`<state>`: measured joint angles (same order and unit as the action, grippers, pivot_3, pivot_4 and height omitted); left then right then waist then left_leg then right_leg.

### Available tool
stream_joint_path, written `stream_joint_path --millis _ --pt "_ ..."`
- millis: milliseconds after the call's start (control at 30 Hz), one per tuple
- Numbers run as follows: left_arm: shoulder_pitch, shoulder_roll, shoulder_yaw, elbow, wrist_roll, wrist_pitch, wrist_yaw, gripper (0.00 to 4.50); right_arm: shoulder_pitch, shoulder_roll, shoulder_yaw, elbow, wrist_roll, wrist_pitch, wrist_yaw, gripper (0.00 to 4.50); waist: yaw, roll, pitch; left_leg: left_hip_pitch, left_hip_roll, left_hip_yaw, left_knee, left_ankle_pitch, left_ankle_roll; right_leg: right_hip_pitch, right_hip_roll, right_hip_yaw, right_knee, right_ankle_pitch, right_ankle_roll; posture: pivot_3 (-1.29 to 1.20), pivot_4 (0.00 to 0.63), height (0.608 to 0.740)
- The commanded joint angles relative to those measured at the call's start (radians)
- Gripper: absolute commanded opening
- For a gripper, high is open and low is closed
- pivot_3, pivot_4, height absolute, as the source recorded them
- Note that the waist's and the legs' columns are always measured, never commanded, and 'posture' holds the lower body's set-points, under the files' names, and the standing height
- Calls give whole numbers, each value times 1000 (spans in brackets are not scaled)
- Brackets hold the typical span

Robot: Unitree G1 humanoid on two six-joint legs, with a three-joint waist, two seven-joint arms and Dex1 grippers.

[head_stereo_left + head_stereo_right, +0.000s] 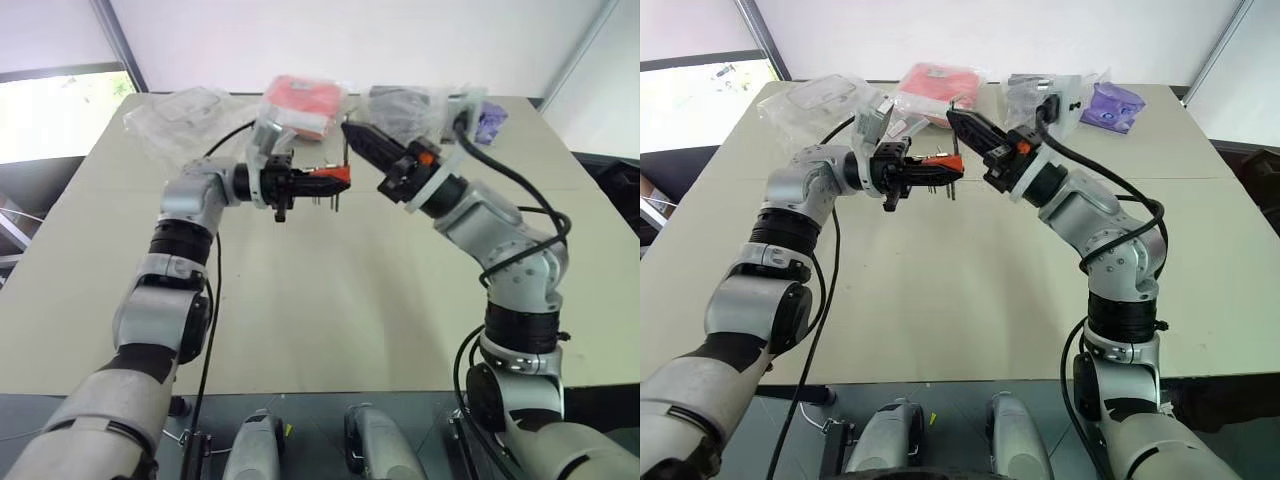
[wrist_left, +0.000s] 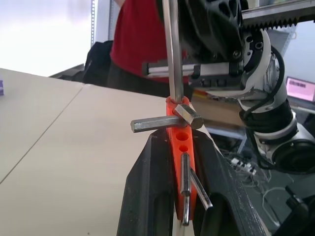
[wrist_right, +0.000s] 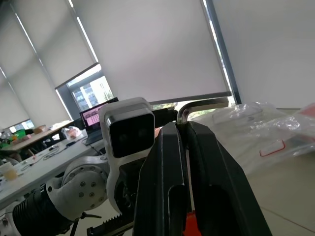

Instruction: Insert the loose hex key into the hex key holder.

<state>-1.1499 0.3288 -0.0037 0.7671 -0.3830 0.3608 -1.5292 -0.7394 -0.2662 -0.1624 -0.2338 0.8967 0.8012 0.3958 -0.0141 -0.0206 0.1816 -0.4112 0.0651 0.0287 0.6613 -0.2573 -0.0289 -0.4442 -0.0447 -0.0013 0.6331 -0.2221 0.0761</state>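
The red hex key holder (image 2: 178, 147) is gripped between the fingers (image 2: 147, 191) of my left gripper (image 1: 335, 178), held level above the table and pointing right. Several grey keys stick out of it, one thick one lying crosswise. My right gripper (image 1: 348, 130) hangs just above and behind the holder, shut on the loose hex key (image 2: 172, 54). The key's long arm runs straight down, and its lower end sits at the top end of the holder. Its bent end (image 3: 197, 104) shows above the right fingertips.
At the far side of the beige table (image 1: 320, 300) lie a flat red packet (image 1: 300, 100), clear plastic bags (image 1: 180, 110) and a purple packet (image 1: 490, 122). A person in a red shirt (image 2: 133, 39) stands beyond the table.
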Motion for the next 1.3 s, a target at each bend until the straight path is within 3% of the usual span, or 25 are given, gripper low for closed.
stream_joint_path --millis 33,833,933,1133,1167,1300 --pt "-18 8 25 -72 -23 -19 5 0 -14 -13 20 5 3 19 19 39 0 0 0 0 0 0 0 0 0 0 0 0 0 0 0 0 150 739" --pt "-24 4 56 -78 -48 -13 36 0 37 -62 13 -24 15 37 15 39 1 0 0 0 0 0 0 0 0 0 0 0 0 0 0 0 150 739" --pt "-26 5 58 -73 -48 -14 38 0 37 -63 12 -21 15 37 13 1049 0 0 0 0 0 0 0 0 0 0 0 0 0 0 0 0 150 739" --pt "-15 11 56 -79 -47 -13 36 0 35 -71 13 -11 -1 29 7 4199 1 0 0 0 0 0 0 0 0 0 0 0 0 0 0 0 150 739" --pt "-13 12 54 -80 -45 -16 37 0 36 -73 11 -11 -3 27 6 4447 1 0 0 0 0 0 0 0 0 0 0 0 0 0 0 0 150 739" --pt "2 23 51 -69 -33 -19 45 0 50 -97 -11 -25 -1 29 15 4447 1 0 0 0 0 0 0 0 0 0 0 0 0 0 0 0 150 739"
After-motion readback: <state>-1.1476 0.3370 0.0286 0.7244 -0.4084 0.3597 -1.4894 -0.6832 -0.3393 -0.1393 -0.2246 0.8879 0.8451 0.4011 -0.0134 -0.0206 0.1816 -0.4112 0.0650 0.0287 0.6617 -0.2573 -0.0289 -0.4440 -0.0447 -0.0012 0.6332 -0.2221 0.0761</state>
